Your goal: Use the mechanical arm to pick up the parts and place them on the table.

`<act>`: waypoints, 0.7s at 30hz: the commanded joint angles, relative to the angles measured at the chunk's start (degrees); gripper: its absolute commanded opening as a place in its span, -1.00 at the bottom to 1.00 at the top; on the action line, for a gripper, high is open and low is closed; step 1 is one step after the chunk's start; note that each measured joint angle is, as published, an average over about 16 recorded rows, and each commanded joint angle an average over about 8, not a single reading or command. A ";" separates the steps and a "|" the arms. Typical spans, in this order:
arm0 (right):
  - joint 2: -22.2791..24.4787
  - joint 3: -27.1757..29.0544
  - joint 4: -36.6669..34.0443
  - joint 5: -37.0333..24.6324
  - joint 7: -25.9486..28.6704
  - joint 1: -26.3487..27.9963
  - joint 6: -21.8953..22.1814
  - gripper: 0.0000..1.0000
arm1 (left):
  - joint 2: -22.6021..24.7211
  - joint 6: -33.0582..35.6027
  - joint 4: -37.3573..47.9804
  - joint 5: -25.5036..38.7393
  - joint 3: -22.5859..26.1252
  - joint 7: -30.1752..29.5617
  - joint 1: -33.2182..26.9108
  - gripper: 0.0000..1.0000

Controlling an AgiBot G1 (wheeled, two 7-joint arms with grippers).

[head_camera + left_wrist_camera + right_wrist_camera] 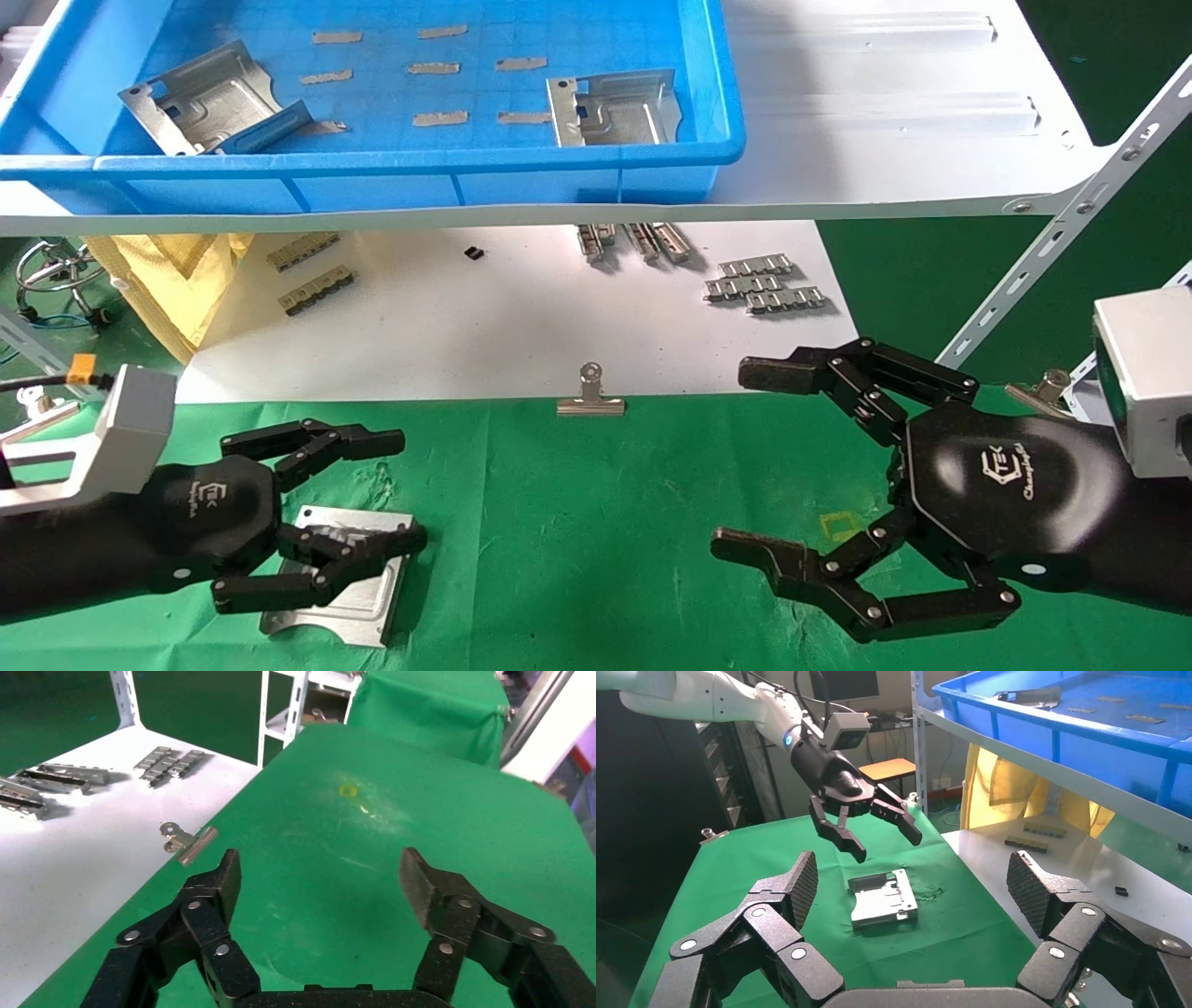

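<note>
One silver part [363,606] lies flat on the green table [577,540], near its front left. My left gripper [402,488] hovers well above it, open and holding nothing. In the right wrist view, this part [883,898] rests apart from the left gripper [886,846] above it. The left wrist view shows only bare green cloth between the open left gripper [320,871] fingers. Two more parts [209,98] [615,110] lie in the blue bin. My right gripper [745,458] hangs open and empty over the table's right side, seen open too in its own view [914,881].
The blue bin [372,177] sits on a white metal shelf [885,112] overhanging the back. Below it, a white sheet [484,317] carries ridged strips [764,284]. A binder clip [590,396] clamps the cloth edge. A slanted shelf strut [1071,224] stands right, a yellow bag [177,280] left.
</note>
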 commanded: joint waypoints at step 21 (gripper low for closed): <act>0.00 0.00 -0.01 0.00 0.00 0.00 0.00 1.00 | 1.64 3.39 -3.01 2.84 -9.76 -3.93 3.48 1.00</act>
